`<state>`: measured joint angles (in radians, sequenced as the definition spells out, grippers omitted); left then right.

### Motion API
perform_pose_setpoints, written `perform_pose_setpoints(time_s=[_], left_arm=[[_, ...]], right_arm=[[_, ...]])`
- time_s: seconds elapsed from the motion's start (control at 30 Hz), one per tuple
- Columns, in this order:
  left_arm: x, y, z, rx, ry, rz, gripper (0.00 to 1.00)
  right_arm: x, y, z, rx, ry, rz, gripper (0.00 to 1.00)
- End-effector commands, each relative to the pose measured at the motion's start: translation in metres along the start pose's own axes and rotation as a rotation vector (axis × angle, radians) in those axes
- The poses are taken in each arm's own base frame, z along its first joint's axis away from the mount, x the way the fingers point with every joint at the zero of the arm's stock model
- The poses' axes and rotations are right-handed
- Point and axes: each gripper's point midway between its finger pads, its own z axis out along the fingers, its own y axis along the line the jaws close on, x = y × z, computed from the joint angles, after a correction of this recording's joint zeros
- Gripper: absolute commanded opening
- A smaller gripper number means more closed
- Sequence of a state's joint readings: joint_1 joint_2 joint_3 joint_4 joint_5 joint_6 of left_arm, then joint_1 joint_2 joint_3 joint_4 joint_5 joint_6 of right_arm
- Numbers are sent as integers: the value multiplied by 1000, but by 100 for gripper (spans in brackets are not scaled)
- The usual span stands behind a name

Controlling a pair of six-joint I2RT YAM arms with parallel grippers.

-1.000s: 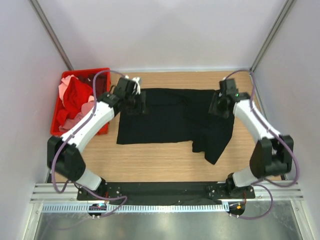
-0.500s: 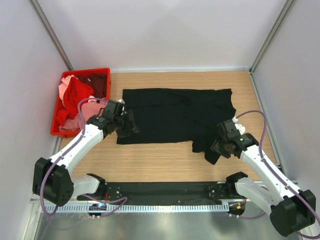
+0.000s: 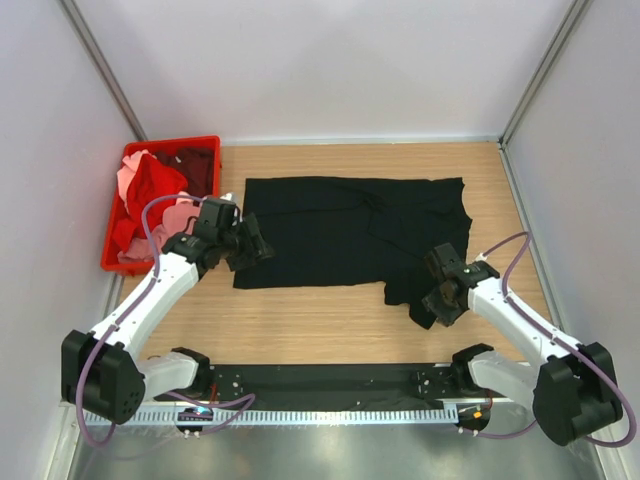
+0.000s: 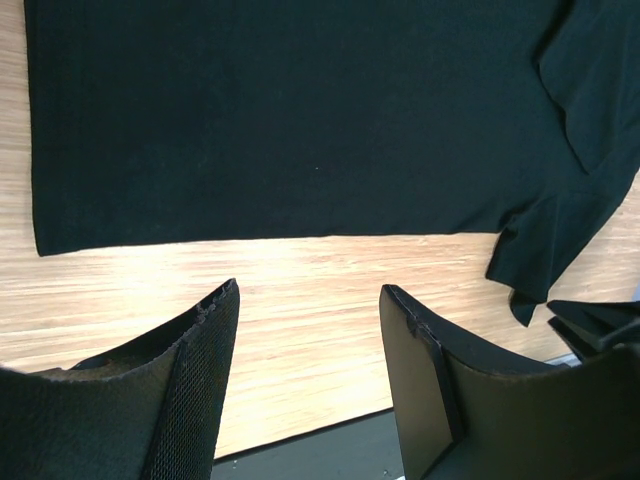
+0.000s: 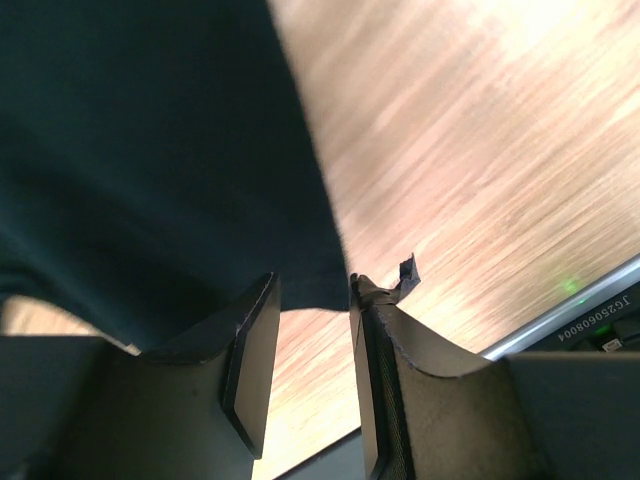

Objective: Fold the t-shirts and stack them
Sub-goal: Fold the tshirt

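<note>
"Black t-shirt (image 3: 340, 235) lies flat on the counter (image 3: 320, 325) — soft, light, floppy. Where do I pinch it?"
"I'd take a hem corner — my left hand (image 4: 310, 292) and right hand (image 5: 310, 285) both hang with fingers apart, empty."

You see a black t-shirt (image 3: 340, 225) of soft, matt cloth, mostly smooth with a few shallow creases. It lies on a table (image 3: 320, 325) of pale wood with fine grain and a faint sheen. The crate (image 3: 195, 141) is glossy red plastic, and the red and pink t-shirts (image 3: 150, 190) in it are crumpled matt cloth. The left arm (image 3: 150, 300) and right arm (image 3: 520, 320) wear smooth white plastic shells with black joints. The left gripper (image 4: 310, 290) has matt black fingers (image 4: 195, 400), one with a fine mesh-like texture. The right gripper (image 5: 312, 285) is matt black too. A metal plate (image 3: 320, 455) looks dull grey and brushed.
</note>
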<state>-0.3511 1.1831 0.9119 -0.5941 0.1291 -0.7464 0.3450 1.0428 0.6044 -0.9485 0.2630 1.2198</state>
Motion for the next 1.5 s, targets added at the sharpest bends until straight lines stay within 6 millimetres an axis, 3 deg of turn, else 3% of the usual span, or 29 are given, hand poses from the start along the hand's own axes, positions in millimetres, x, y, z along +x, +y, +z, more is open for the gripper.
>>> perform_pose_setpoints(time_s=[0.0, 0.17, 0.53, 0.73, 1.07, 1.1, 1.13, 1.2, 1.23, 1.33, 1.47], left_arm=[[-8, -7, -4, 40, -35, 22, 60], [-8, -2, -1, 22, -40, 22, 60], [-6, -3, 7, 40, -40, -11, 58], [-7, -4, 7, 41, -43, -17, 58], [-11, -1, 10, 19, -52, -18, 56], [-11, 0, 10, 16, -54, -18, 56], [-12, 1, 10, 9, -60, -18, 55], [-13, 3, 10, -2, -63, -14, 54], [-12, 5, 11, -16, -64, -14, 53], [-12, 12, 11, -50, -65, 5, 53], [-21, 41, 6, -205, -130, 60, 57]], right_arm=[[7, -7, 13, 42, 9, 66, 40], [12, -19, 22, 67, 4, 102, 41], [14, -8, 26, -15, 2, 189, 41], [4, -4, 16, -45, -31, 216, 41], [14, -3, 29, -8, -2, 186, 40], [13, -2, 29, -10, -3, 186, 38], [13, -1, 29, -12, -5, 187, 24], [9, 0, 28, -19, -22, 188, 5], [7, -1, 26, -13, -30, 184, 1], [-9, 7, 12, -53, -90, 159, 1], [-37, 24, -21, -125, -179, 139, 1]])
